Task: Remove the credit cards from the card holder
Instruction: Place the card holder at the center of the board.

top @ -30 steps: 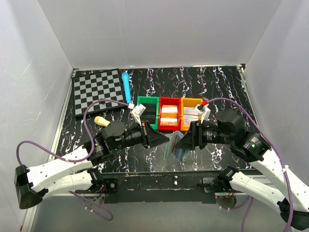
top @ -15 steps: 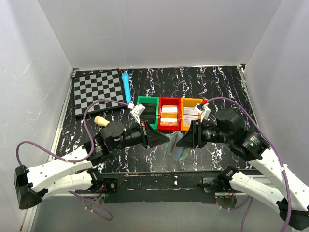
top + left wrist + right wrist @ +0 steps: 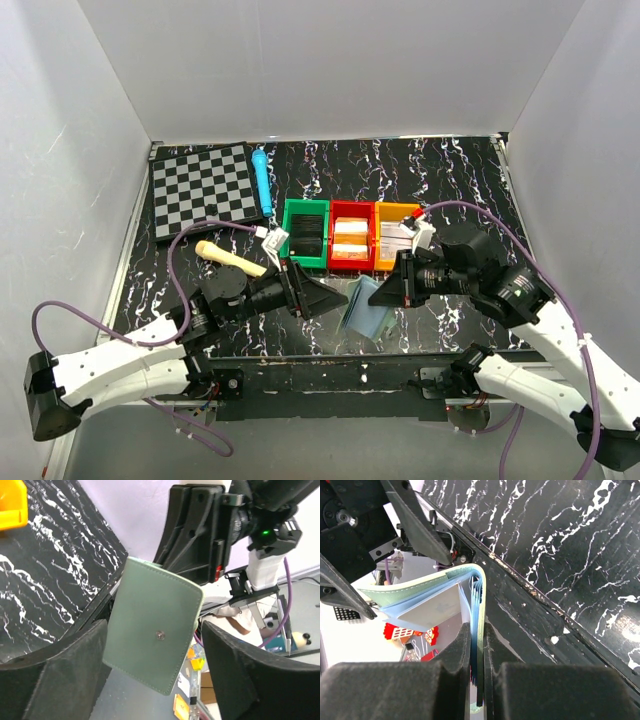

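R claw (image 3: 477, 645) gripped one edge of the card holder (image 3: 432, 602), flaps splayed, seemingly off the bench (image 3: 560, 555). L claw (image 3: 155, 660) gaped open, holder btwn its fingers, untouched. Risk: thin one-edge pinch, so holder could twist/slip if L tugs hard.

Bright, even, diffuse light, soft faint shadows on black marbled table (image 3: 450, 170), white walls (image 3: 330, 70) near clipping, wrist views sharp, backgrounds overexposed

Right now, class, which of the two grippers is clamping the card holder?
The right gripper: it is pinched shut on the card holder at its edge, while the left gripper stands open, fingers spread either side.
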`<state>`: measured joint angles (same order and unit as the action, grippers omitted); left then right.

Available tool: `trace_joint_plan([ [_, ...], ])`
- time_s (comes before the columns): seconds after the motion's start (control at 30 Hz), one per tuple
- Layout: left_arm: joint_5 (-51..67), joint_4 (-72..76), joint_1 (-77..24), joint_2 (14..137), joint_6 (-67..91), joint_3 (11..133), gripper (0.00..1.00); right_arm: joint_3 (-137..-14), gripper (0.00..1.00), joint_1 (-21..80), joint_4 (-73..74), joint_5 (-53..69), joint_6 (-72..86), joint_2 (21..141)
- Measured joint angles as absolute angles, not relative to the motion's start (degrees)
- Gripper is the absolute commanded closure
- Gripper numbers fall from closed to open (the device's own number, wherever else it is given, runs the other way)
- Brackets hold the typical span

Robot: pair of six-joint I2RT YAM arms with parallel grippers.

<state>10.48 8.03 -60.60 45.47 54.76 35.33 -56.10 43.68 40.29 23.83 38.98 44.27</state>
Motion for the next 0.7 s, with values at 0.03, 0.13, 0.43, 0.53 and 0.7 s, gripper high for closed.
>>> trace_joint_plan([
  [0.03,10.2,8.2,-60.6,45.2,55.1,34.5,0.02,-56.5,0.99,43.7,40.9,23.6,38.7,44.7],
  [0.13,8.9,9.6,-60.6,44.4,56.1,31.1,0.02,-57.9,0.99,43.7,43.8,22.3,38.0,47.0],
  [0.43,7.9,13.5,-60.6,48.6,56.8,29.1,0.02,-59.6,0.99,43.7,50.6,18.9,36.6,53.1],
  [0.53,7.9,13.2,-60.6,52.1,56.1,30.9,0.02,-60.0,0.99,43.7,51.5,18.4,36.6,53.8],
  [0.7,8.3,12.4,-60.8,55.4,54.6,33.0,0.3,-60.6,0.99,43.7,52.2,18.3,36.4,54.0],
])
